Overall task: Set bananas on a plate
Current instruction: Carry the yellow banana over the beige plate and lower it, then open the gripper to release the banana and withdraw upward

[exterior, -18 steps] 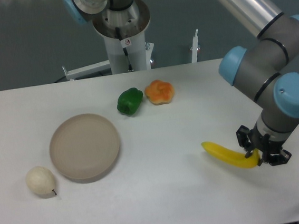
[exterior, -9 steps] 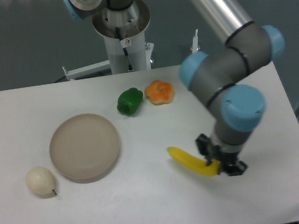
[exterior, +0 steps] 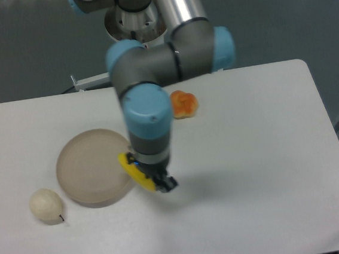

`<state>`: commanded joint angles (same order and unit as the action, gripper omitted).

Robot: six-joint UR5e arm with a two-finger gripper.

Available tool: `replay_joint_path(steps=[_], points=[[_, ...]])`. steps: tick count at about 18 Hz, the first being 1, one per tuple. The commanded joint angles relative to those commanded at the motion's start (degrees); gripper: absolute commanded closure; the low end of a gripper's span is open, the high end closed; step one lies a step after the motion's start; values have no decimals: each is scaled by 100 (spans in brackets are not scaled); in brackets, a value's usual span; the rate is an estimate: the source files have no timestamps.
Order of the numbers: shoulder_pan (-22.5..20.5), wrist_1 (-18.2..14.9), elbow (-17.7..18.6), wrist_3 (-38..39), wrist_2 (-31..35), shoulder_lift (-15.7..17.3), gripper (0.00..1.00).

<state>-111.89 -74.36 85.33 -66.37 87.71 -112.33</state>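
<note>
Orange lumpy fruit (exterior: pixel 183 104); cream pear (exterior: pixel 46 205) on table (exterior: pixel 262 154).

The gripper (exterior: pixel 153 178), clamped on the banana (exterior: pixel 135 172), is now at the plate's (exterior: pixel 89 165) right rim, moved from the bench's right edge toward the left. The arm now hides the green pepper.

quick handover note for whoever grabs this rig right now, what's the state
End effector: shut on the banana, held at the right edge of the plate.
Plate: front left of the table, nothing lying in it. A pale pear sits beside it on the left; an orange fruit lies further back.
Done: banana picked up and carried to the plate's rim.
Left: move fully over the plate, lower, release, withdraw.
</note>
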Motion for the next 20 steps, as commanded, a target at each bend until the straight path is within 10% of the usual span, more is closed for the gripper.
replay_joint_path(steps=[11, 15, 18, 20], points=[[554, 773, 273, 608, 0, -369, 87], [590, 818, 291, 608, -17, -378, 56], [572, 870, 213, 599, -9, -325, 6], [555, 888, 177, 590, 0, -290, 0]])
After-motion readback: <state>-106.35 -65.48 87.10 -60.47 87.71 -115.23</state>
